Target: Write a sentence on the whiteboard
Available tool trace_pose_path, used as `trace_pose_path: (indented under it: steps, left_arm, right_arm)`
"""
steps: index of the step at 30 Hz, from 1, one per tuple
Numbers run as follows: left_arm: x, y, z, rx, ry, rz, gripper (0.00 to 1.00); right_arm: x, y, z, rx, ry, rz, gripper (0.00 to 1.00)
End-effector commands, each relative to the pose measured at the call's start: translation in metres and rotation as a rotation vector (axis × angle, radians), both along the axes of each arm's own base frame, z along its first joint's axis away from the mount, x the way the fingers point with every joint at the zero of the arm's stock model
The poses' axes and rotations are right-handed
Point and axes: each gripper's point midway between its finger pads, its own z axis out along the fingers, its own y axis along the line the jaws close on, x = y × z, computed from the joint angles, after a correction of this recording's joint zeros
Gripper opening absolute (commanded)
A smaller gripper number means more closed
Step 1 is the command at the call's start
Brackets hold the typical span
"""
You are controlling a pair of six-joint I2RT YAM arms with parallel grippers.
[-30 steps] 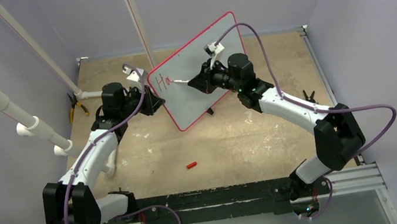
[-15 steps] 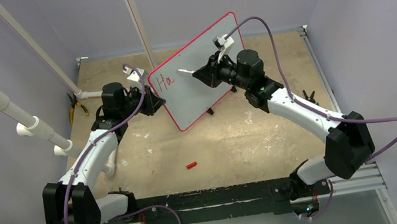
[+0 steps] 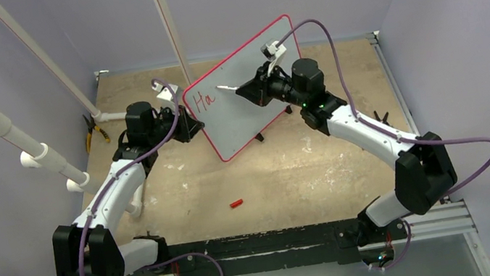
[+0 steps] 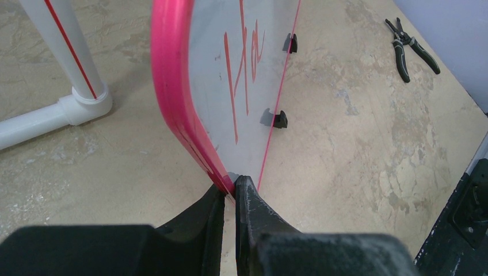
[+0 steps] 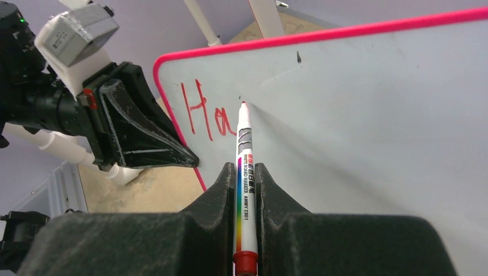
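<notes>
The whiteboard (image 3: 254,118) stands tilted on edge at the table's middle back, with a red rim and a pale surface. The sentence (image 3: 204,100) is only the red letters "Ha" near the board's upper left; it also shows in the right wrist view (image 5: 204,118) and the left wrist view (image 4: 241,69). My left gripper (image 3: 190,125) is shut on the board's left rim (image 4: 172,86), pinching it (image 4: 230,190). My right gripper (image 3: 244,90) is shut on a white marker (image 5: 244,149), its red tip just right of the "a", at or almost at the surface.
A red marker cap (image 3: 236,203) lies on the tan table in front of the board. Pliers (image 3: 93,135) lie at the left by a white pipe frame (image 3: 30,45). The board's black feet (image 4: 280,119) rest on the table. Purple walls close in on three sides.
My right gripper has moved up and slightly right along the board. The marker tip has gone from the base of the "a" to just above and right of it. The left arm has not moved.
</notes>
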Motion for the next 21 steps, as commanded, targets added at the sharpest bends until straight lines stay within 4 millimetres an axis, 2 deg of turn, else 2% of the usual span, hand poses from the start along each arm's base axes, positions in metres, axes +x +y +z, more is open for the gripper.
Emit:
trace_pose_path:
  steps: [1,8,21]
  left_arm:
    - [0.010,0.001,0.016,0.009,-0.077,0.002,0.00]
    - [0.010,0.001,0.016,0.008,-0.075,0.001,0.00]
    - [0.010,0.000,0.016,0.005,-0.074,-0.002,0.00]
  right_arm:
    - [0.000,0.006,0.047,0.057,-0.130,0.033,0.00]
    - [0.005,0.012,0.045,0.056,-0.116,0.051,0.00]
    - [0.001,0.015,0.017,0.026,-0.061,0.079,0.00]
